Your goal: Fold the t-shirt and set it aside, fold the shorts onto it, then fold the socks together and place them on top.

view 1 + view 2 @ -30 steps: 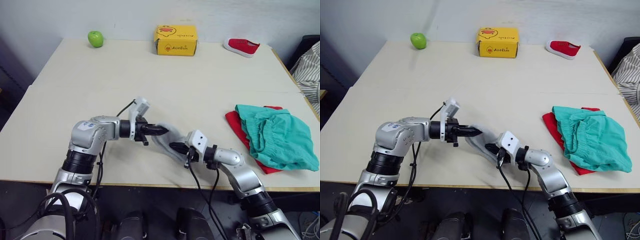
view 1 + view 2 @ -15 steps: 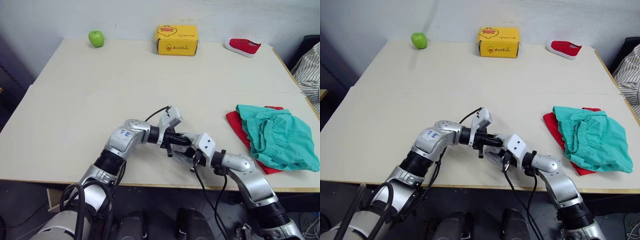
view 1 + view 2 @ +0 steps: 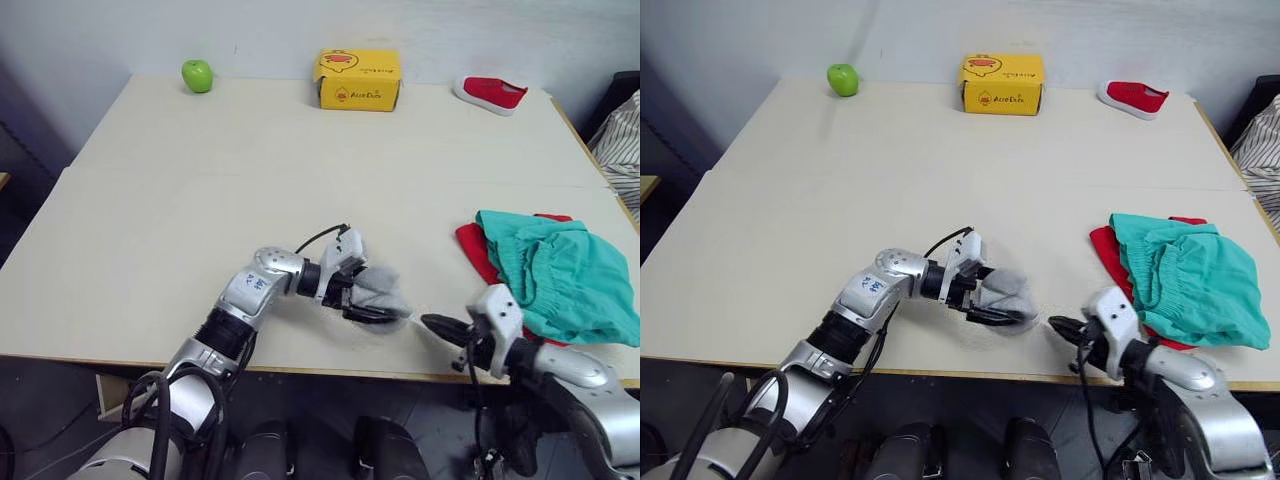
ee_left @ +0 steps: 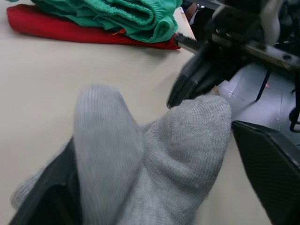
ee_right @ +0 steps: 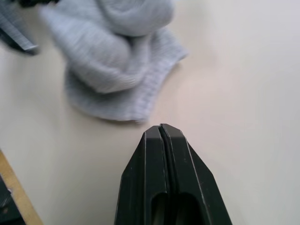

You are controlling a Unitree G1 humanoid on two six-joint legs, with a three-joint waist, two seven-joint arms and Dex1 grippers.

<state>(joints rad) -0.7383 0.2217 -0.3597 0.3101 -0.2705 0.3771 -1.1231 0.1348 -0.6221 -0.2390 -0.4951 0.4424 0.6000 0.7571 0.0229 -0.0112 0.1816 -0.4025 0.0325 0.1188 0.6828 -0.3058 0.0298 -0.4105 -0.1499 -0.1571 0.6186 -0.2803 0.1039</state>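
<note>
Near the surface (image 3: 150, 200) front edge, two grey socks (image 3: 380, 290) sit bunched in the left gripper (image 3: 372, 312), jaws opening around them; the right gripper (image 3: 432, 324) has its jaws together, empty.

**Wide bare table, clutter at the edges**

Bare table (image 3: 300, 170) runs clear across the middle and left. Near the front edge, the grey socks (image 3: 378, 292) sit bunched at the left gripper (image 3: 372, 312), with the right gripper (image 3: 432, 324) just beside them, a narrow gap between. Teal shorts (image 3: 555, 280) on the red t-shirt (image 3: 470, 245) block the right side. Apple (image 3: 197, 74), yellow box (image 3: 358, 79) and red shoe (image 3: 489, 92) line the far edge.
</note>
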